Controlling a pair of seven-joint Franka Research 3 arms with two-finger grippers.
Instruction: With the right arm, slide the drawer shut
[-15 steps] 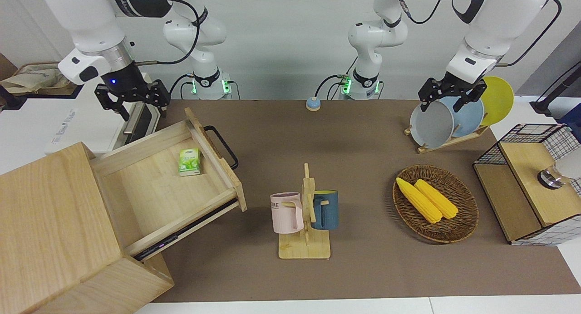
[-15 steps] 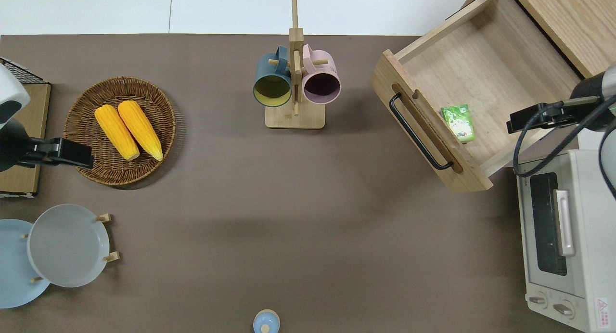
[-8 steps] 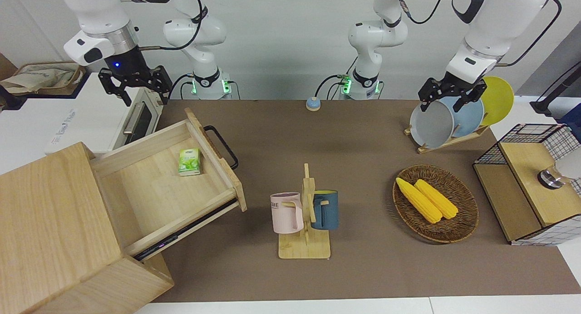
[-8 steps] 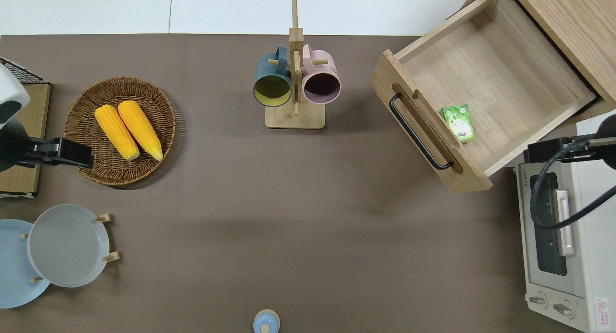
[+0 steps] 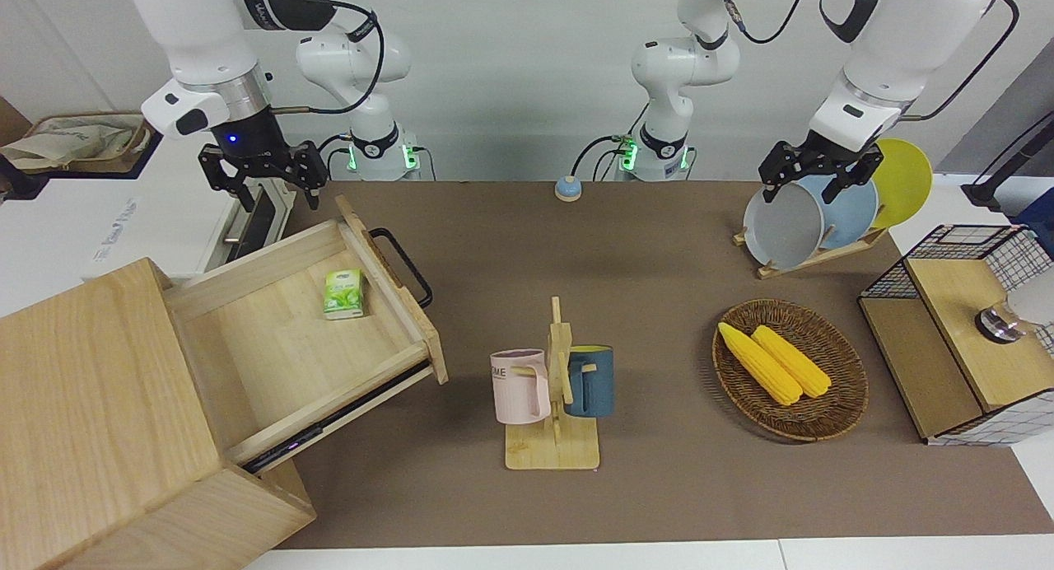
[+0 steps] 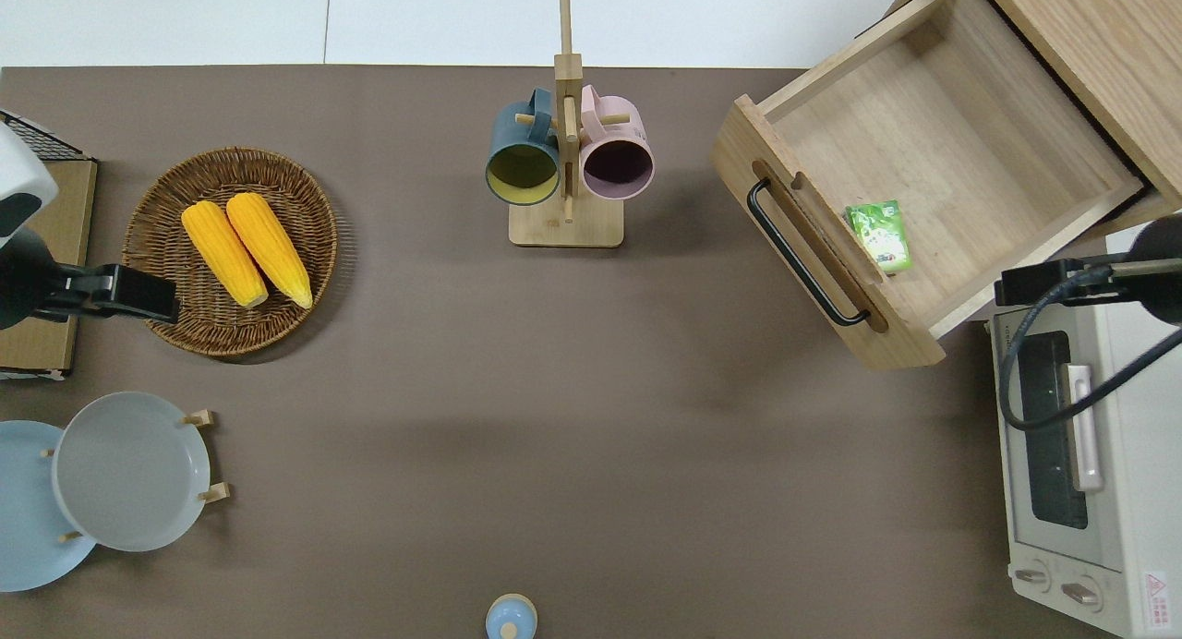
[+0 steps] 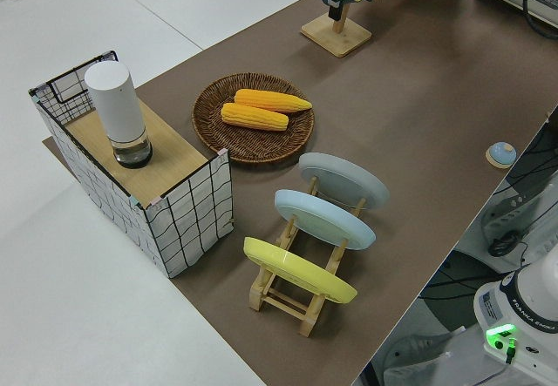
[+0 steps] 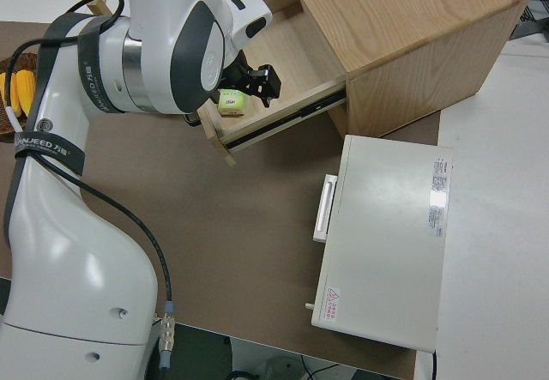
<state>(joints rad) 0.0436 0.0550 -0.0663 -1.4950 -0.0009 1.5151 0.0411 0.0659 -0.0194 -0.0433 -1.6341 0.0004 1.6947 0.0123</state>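
Note:
The drawer [image 5: 272, 339] stands pulled far out of the light-wood cabinet [image 5: 90, 405], its black bar handle [image 5: 403, 265] toward the table's middle. It also shows in the overhead view [image 6: 960, 131] and the right side view [image 8: 283, 50]. A green packet [image 6: 879, 236] lies inside, next to the front panel. My right gripper [image 5: 278, 198] is open and empty, up in the air over the toaster oven's corner [image 6: 1016, 334], beside the drawer's nearer side wall, touching nothing. My left gripper [image 5: 811, 187] is parked and open.
A white toaster oven [image 6: 1071, 436] stands nearer to the robots than the drawer. A mug rack [image 5: 553, 389] with two mugs stands mid-table. A basket of corn [image 5: 789, 368], a plate rack [image 5: 823, 216] and a wire mesh box [image 5: 955, 339] sit toward the left arm's end.
My right gripper has drawn back from over the drawer toward the robots, to the toaster oven's corner, then shifted slightly toward the table's middle. The drawer has not moved.

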